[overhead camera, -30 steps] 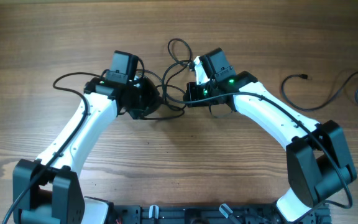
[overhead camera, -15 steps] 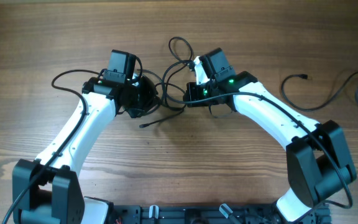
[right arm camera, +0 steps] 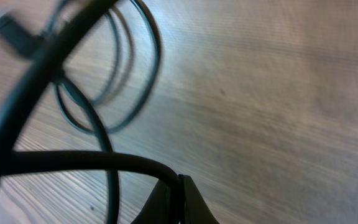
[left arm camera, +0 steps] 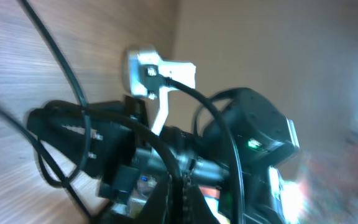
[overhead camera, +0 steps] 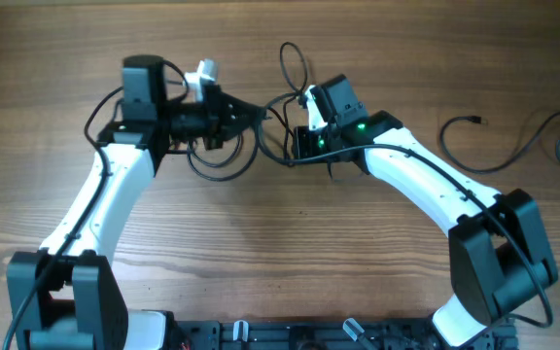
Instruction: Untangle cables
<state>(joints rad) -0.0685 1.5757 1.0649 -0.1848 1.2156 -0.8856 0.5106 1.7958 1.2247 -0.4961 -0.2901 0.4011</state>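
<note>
Looped cables (overhead camera: 220, 178) block the middle; the table (overhead camera: 280, 253) nearer lies open

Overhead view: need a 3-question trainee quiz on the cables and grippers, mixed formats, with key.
1. True or false: a loose cable lies off to the right on the table, touched by neither gripper.
2. The left gripper is: A) open above the tangle; B) shut on the cables; C) out of view.
3. Fill in: the right gripper is ___ on a strand of the cables.
Key: 1 true; 2 B; 3 shut.
</note>
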